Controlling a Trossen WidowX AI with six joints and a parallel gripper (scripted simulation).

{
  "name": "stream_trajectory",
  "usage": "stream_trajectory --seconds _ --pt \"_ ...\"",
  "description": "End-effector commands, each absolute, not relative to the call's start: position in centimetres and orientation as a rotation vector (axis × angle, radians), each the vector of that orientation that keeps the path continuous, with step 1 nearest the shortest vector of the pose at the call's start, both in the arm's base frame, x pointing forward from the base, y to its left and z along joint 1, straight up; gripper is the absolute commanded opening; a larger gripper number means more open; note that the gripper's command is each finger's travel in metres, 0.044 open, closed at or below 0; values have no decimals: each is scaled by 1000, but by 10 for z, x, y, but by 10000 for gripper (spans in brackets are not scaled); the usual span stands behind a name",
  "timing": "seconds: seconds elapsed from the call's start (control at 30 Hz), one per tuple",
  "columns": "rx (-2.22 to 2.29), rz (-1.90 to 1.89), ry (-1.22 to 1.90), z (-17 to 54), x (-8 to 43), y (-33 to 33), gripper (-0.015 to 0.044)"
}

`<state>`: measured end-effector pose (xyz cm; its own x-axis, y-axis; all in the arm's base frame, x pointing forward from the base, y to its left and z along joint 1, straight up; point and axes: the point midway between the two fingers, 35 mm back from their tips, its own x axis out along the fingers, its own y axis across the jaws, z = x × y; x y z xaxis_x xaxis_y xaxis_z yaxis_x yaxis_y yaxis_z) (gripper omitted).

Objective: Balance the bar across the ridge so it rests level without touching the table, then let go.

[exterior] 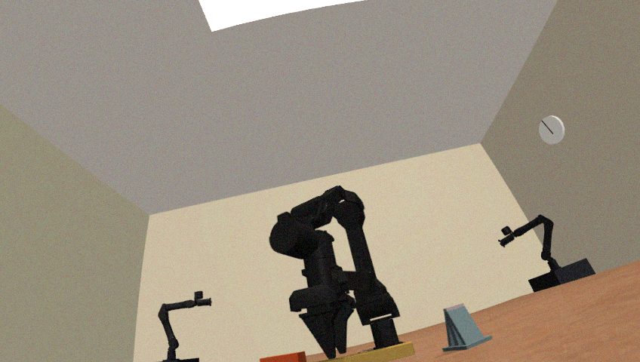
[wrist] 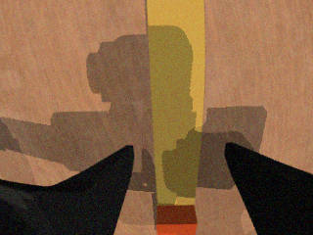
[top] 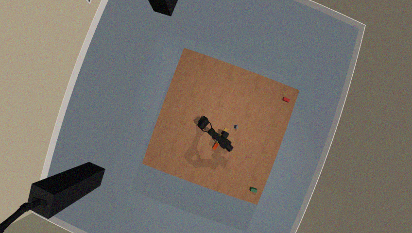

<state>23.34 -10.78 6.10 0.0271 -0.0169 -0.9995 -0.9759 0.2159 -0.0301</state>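
The bar, yellow [top: 225,129] [exterior: 386,351] [wrist: 173,88] with an orange block [top: 215,145] [exterior: 284,357] [wrist: 177,229] at one end, lies flat on the table. The ridge, a blue-grey wedge-shaped stand [top: 235,126] [exterior: 464,329], stands apart from the bar, with nothing on it; it is out of the wrist view. My gripper [exterior: 336,352] [wrist: 179,151] points down, open and empty. Its fingers are on either side of the bar's line, near the orange end in the wrist view. The exact height of the tips over the table is hard to tell. The arm hides the bar's middle in the top view.
A red block [top: 286,99] lies near one table edge and a green block [top: 253,190] near a corner, both far from the bar. Two other black arms [exterior: 164,320] [exterior: 546,240] stand in the background. My arm's shadow falls across the bar.
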Motion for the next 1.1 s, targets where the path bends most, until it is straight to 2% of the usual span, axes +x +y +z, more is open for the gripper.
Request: stream_trajectory --seconds 0.0,0.6,0.8,1.03,1.07 --pt "-1062 1022 1293 54 233 -107 315" --pt "-1062 1022 1293 47 233 -107 315" --pt "-1067 1024 1295 47 232 -107 157" --pt "-1067 1024 1295 47 232 -107 111" --pt "-1067 1024 1295 48 232 -107 85"
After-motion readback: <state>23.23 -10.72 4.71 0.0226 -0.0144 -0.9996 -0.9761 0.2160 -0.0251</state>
